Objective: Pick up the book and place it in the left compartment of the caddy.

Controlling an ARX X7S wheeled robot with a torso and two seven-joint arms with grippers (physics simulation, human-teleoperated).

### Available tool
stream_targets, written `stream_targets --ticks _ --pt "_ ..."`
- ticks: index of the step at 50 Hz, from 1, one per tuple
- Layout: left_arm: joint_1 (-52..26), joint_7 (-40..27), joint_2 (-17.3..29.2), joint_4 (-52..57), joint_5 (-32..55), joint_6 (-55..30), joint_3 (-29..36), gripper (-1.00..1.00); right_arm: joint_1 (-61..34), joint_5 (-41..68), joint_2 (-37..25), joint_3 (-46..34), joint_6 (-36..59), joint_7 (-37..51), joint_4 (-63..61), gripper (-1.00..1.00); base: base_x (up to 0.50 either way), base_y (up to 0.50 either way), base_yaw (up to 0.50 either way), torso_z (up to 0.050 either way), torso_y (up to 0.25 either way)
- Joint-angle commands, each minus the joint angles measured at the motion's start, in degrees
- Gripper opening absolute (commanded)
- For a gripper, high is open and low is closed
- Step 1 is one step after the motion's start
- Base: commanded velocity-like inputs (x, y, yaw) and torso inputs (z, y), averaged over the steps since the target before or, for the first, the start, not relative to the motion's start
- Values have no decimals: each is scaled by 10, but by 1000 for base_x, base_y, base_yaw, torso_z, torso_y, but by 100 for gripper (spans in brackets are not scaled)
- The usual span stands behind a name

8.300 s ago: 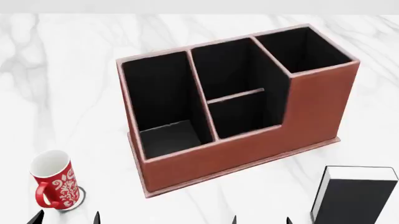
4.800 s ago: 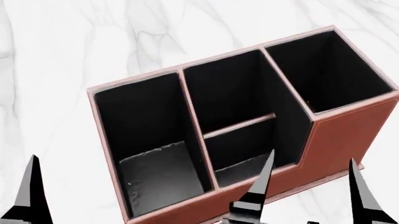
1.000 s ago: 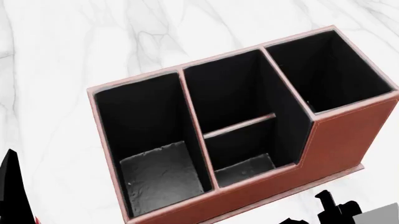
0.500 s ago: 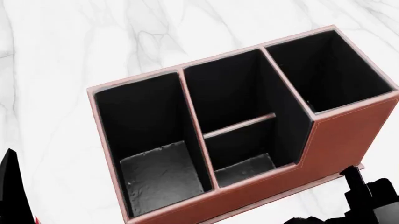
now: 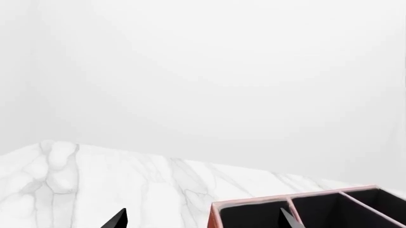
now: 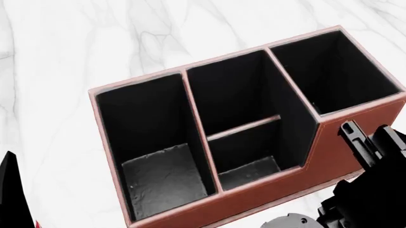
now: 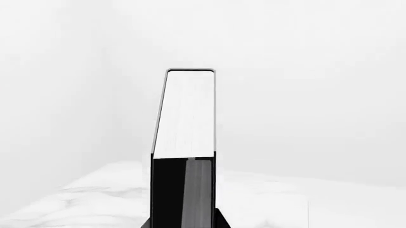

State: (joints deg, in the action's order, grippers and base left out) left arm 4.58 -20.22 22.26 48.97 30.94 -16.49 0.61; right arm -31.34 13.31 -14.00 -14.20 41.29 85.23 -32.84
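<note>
left wrist / gripper: only two black fingertips (image 5: 120, 219) show, set well apart, nothing between them; left gripper (image 5: 203, 221) reads wide, idle.
left wrist / caddy: far corner of the caddy (image 5: 304, 209) visible, pale trim, on the marble table (image 5: 95, 180).
head / caddy: caddy (image 6: 266, 190) sits angled on the table (image 6: 63, 47), all four bays empty.
head / left bay: left compartment (image 6: 161, 175) long, narrow, grey floor showing, nothing in it.
head / right arm: black arm hardware (image 6: 368, 147) at the caddy's right end, in front of the tall square bay (image 6: 330, 71). Book not visible in this view.
head / left arm: black finger sliver (image 6: 13, 190) at the lower left edge, clear of the caddy.
right wrist / book: book (image 7: 185, 142) stands on end between the fingers, white page edge facing the camera, up off the table.
right wrist / gripper: right gripper (image 7: 184, 223) closed on the book's lower end; only small bits of the fingers show.
risk / carry: grip is low on a tall book, so it could pivot or slip during the swing across.
risk / route: path to the left bay crosses the tall bay wall and the dividers; too low a carry clips them.
risk / insert: bay is narrow; if the book isn't aligned with its length, it jams on the rim.
</note>
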Motion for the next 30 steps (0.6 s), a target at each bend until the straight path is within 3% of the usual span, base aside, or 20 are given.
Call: stream_targets --ticks 1,9,30 --pt "0 -3 3 2 2 1 0 100 -52 -64 -46 -84 84 -27 -63 -100 0 0 0 0 0" --pt "-1 -4 4 0 2 3 2 100 -70 -67 -50 -104 100 -48 -74 -100 0 0 0 0 1" --pt "2 -7 7 -2 3 9 4 100 -82 -14 -68 -141 -28 -171 -45 -100 0 0 0 0 1"
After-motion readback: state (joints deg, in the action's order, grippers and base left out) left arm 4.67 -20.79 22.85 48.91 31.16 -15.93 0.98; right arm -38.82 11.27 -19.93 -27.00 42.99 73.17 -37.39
